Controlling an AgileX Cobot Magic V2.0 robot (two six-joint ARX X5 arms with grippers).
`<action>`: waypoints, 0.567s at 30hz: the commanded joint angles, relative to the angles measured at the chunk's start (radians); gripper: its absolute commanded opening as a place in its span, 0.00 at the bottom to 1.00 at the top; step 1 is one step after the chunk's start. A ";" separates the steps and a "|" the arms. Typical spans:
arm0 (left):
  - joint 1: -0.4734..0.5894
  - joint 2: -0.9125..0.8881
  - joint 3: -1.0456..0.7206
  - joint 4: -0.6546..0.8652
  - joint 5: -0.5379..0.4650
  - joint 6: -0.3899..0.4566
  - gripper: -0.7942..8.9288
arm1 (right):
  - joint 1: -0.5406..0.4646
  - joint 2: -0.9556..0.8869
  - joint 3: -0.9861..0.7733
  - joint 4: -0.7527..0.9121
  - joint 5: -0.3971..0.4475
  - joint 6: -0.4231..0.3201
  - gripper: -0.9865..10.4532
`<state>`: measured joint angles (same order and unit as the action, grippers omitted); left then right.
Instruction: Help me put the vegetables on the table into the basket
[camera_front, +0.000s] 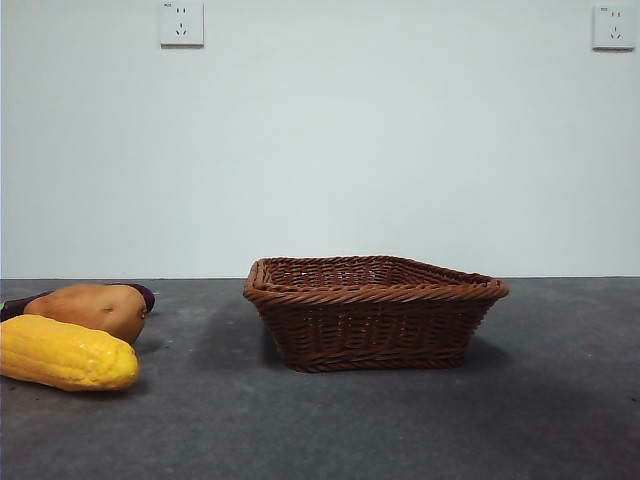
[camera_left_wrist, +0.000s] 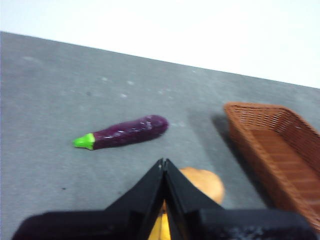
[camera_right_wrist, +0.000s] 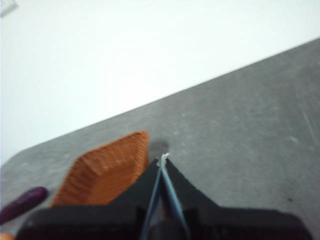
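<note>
Front view: a shallow rectangular brown woven wicker basket (camera_front: 375, 310) with a braided rim stands at the centre of the dark grey speckled stone-like surface (camera_front: 400, 420). From the basket, the three vegetables lie well apart at 9 o'clock, none of them inside it. A bumpy yellow corn cob (camera_front: 65, 352) lies nearest the camera; just behind it rests a rounded orange-brown potato-like tuber (camera_front: 95, 307), and behind that the tip of a slim dark purple eggplant (camera_front: 143, 293) shows. On the white wall, two sockets (camera_front: 181, 22) sit at 11 and 1 o'clock. No arm enters this view.

Left wrist view: the left gripper (camera_left_wrist: 164, 162) hangs above the tuber and corn, its fingers pressed together, holding nothing; the eggplant, with its green stem, lies beyond them beside the basket.

Right wrist view: the right gripper (camera_right_wrist: 163, 159) hangs above the surface near one basket corner, fingers closed and empty.
</note>
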<state>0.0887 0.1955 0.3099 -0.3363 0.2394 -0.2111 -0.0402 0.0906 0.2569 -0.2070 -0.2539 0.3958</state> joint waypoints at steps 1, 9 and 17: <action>0.003 0.040 0.073 -0.051 0.051 -0.012 0.08 | 0.000 0.056 0.095 -0.082 -0.029 -0.002 0.08; -0.007 0.150 0.290 -0.204 0.160 0.039 0.08 | 0.000 0.264 0.429 -0.399 -0.127 -0.215 0.08; -0.043 0.243 0.502 -0.409 0.217 0.153 0.08 | 0.000 0.438 0.697 -0.675 -0.214 -0.405 0.08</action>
<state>0.0532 0.4335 0.7986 -0.7254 0.4541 -0.1135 -0.0402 0.5236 0.9390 -0.8703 -0.4595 0.0566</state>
